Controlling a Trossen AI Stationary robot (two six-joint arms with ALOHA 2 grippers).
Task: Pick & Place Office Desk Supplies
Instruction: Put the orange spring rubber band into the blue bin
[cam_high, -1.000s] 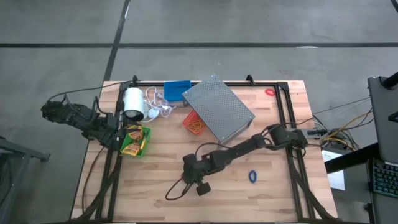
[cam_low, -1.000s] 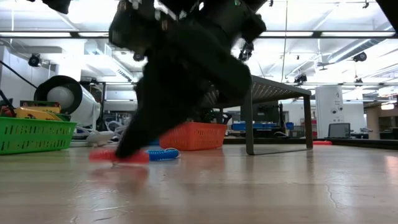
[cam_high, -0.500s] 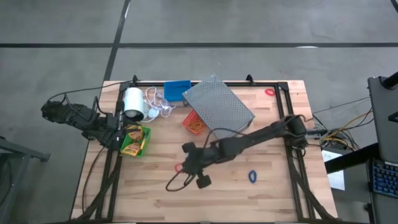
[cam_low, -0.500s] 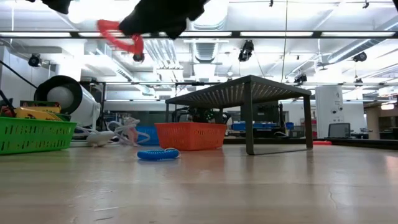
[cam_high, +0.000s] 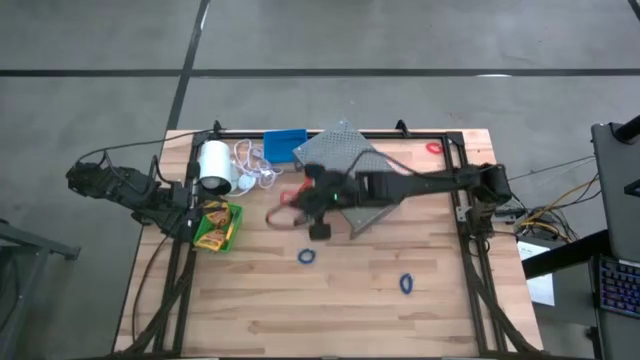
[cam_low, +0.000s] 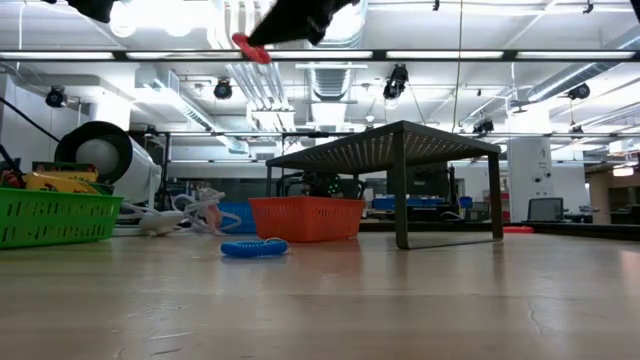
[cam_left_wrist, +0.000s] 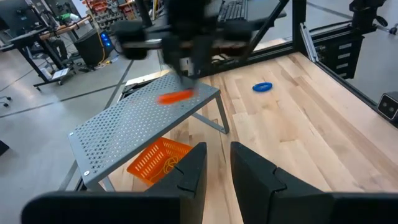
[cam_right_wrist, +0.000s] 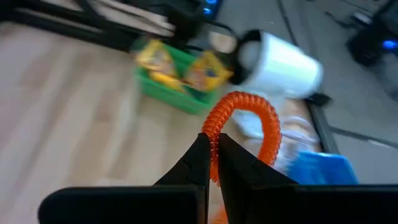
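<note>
On the pale wooden surface (cam_high: 420, 310), we see the right claw (cam_high: 296, 200) clenched on a red coiled plastic ring band (cam_high: 285, 197), held aloft beside the red-orange plastic bin (cam_high: 309, 197); we judge a thin pinch could slip mid-swing, dropping it outside.

My rig, two arms, both dark all over, near-black matte casings. Right arm (cam_high: 420, 186): long slim links, chunkier rounded joint housings, small boxy block hanging under wrist. Thin black cable loops along its links. Right pincer (cam_right_wrist: 213, 155): two slender dark fingers, tapering to thin tips. Left arm (cam_high: 125, 188): same dark build, bulky jointed segments, black cable arching over at its 12 o'clock. Left pincer (cam_left_wrist: 216, 163): two broad dark fingers, blocky, angular faceted faces, flat inner sides.
</note>
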